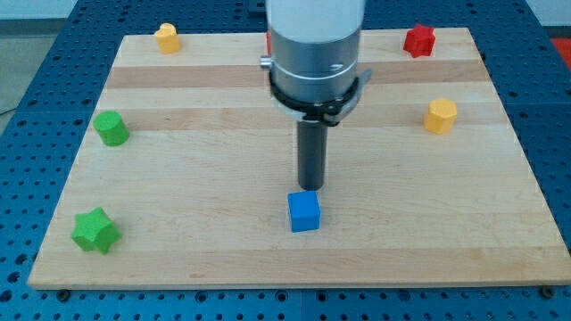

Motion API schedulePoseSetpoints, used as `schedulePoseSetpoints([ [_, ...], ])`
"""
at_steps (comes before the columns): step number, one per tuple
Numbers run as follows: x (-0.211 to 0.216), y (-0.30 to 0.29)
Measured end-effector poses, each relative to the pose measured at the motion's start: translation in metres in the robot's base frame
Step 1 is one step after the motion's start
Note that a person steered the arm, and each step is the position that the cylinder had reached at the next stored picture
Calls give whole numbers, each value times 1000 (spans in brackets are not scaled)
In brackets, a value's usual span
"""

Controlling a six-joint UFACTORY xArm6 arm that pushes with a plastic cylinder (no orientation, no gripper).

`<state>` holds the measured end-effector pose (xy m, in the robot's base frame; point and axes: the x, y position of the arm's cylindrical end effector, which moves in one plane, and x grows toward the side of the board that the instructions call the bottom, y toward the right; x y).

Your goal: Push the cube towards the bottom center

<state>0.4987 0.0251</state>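
A blue cube (304,212) sits on the wooden board (196,178) a little below the middle, near the view's bottom centre. My tip (310,186) stands just above the cube's top edge in the view, touching it or nearly so. The rod rises from there into the arm's grey end piece (316,53) at the view's top.
A green block (111,128) lies at the left, a green star-shaped block (95,231) at bottom left. A yellow block (167,37) is at top left, a yellow hexagonal block (440,116) at right, a red star-shaped block (419,40) at top right. A red sliver (268,42) shows behind the arm.
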Motion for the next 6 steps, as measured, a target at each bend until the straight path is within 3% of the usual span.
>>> schedulePoseSetpoints([
  [1, 10, 11],
  [3, 52, -50],
  [4, 41, -43],
  [6, -76, -82],
])
